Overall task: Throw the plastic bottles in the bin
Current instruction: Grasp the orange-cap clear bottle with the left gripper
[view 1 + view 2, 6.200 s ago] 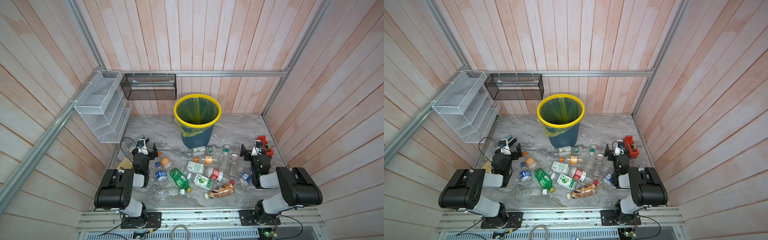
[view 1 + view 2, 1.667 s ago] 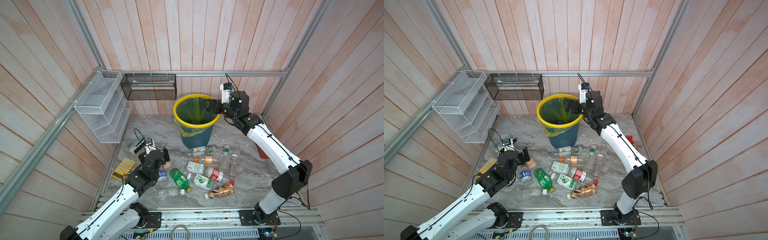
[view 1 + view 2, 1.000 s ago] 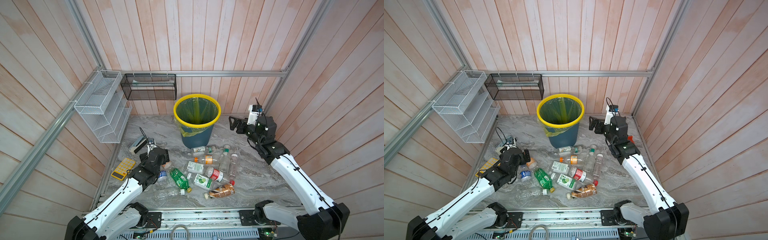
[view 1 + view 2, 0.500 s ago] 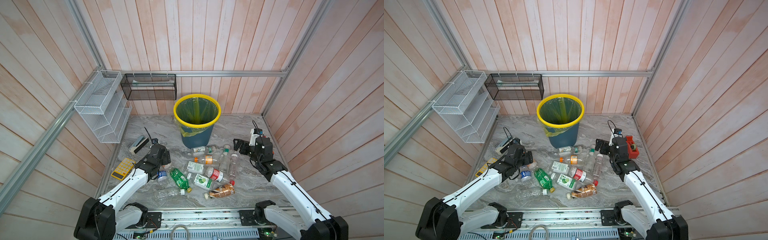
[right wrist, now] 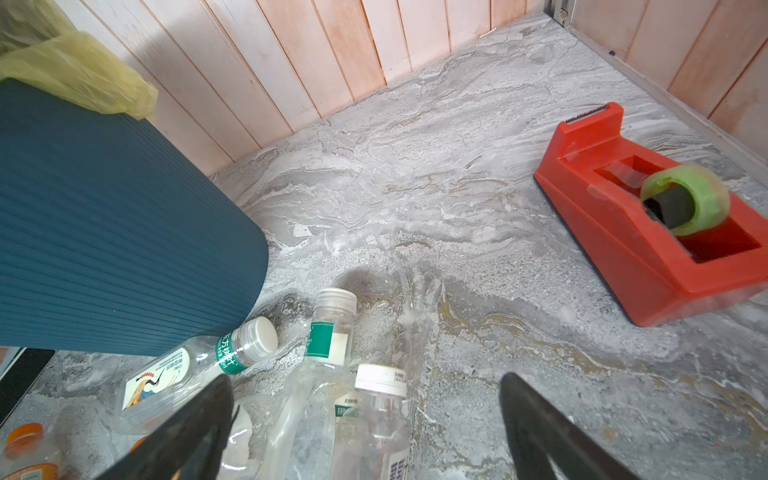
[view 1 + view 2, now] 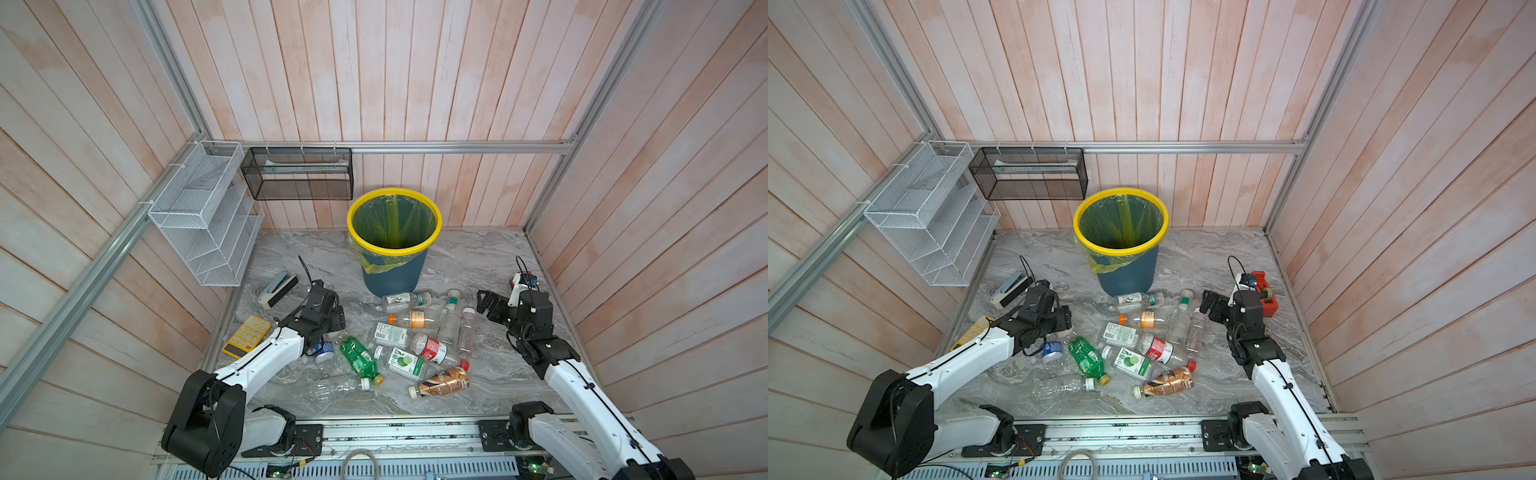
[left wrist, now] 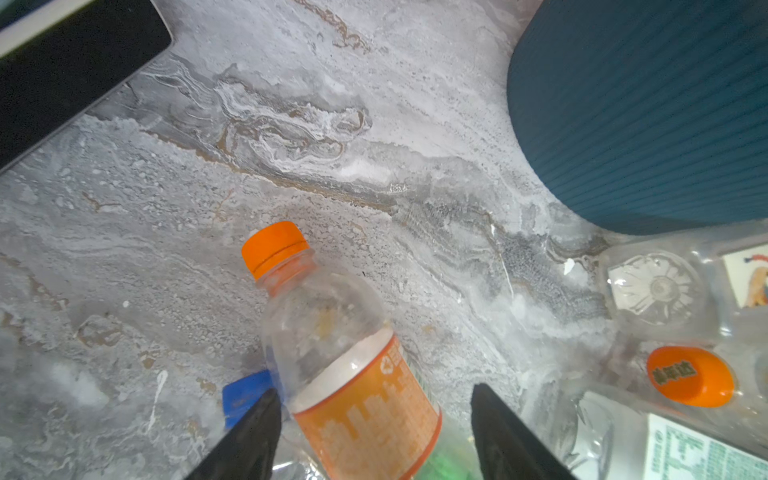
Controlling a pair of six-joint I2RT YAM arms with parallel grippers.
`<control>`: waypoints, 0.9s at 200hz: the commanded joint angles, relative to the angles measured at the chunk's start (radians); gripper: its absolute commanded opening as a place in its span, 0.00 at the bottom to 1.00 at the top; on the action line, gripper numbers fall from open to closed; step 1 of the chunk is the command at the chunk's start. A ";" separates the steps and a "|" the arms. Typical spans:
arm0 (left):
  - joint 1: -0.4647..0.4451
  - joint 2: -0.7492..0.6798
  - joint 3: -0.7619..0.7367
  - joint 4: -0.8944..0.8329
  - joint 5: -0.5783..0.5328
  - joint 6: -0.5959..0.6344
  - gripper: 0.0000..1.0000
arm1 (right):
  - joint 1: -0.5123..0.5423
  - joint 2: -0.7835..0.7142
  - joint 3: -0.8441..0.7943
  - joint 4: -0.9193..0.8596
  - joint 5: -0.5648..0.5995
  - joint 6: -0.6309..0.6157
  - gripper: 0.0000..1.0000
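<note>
Left pincer [image 7: 374,395] astride orange-capped bottle [image 7: 332,332]

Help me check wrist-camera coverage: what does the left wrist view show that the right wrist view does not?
Only the left wrist view: the left gripper's open fingers astride the orange-capped bottle, one finger visibly clear of it, and a blue cap beside it.
Only the right wrist view: the red tape dispenser, the wooden wall, the bin's yellow-green liner and the open right gripper.
Both: the dark teal bin wall, the marble tabletop, the crane-label bottle and the orange-capped bottle with an orange label.
</note>
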 commanded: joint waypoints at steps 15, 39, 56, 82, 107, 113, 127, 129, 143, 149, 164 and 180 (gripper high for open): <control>0.006 0.044 0.020 0.024 0.044 -0.012 0.73 | -0.008 -0.008 -0.020 0.002 0.019 0.011 1.00; 0.005 0.076 0.028 0.025 0.051 -0.011 0.73 | -0.010 -0.008 -0.019 0.002 0.019 0.012 1.00; 0.006 0.094 0.028 0.034 0.050 -0.008 0.74 | -0.011 -0.009 -0.021 0.002 0.020 0.011 1.00; 0.007 0.116 0.029 0.058 0.063 -0.011 0.75 | -0.013 -0.009 -0.024 0.004 0.021 0.013 1.00; 0.007 0.143 0.048 0.070 0.068 -0.001 0.75 | -0.016 -0.010 -0.026 0.004 0.021 0.011 1.00; 0.006 0.153 0.056 0.072 0.067 0.002 0.75 | -0.016 -0.010 -0.027 0.006 0.021 0.011 1.00; 0.007 0.172 0.070 0.074 0.070 0.010 0.76 | -0.016 -0.012 -0.030 0.004 0.024 0.011 1.00; 0.007 0.174 0.072 0.076 0.070 0.012 0.76 | -0.017 -0.012 -0.031 0.004 0.023 0.011 1.00; 0.006 0.200 0.084 0.078 0.068 0.019 0.77 | -0.019 -0.016 -0.033 0.003 0.027 0.012 1.00; 0.009 0.211 0.090 0.080 0.068 0.021 0.77 | -0.020 -0.018 -0.033 0.002 0.027 0.012 1.00; 0.012 0.244 0.103 0.078 0.074 0.027 0.78 | -0.020 -0.026 -0.035 -0.003 0.030 0.010 1.00; 0.018 0.275 0.114 0.071 0.084 0.034 0.78 | -0.023 -0.033 -0.036 -0.005 0.033 0.008 1.00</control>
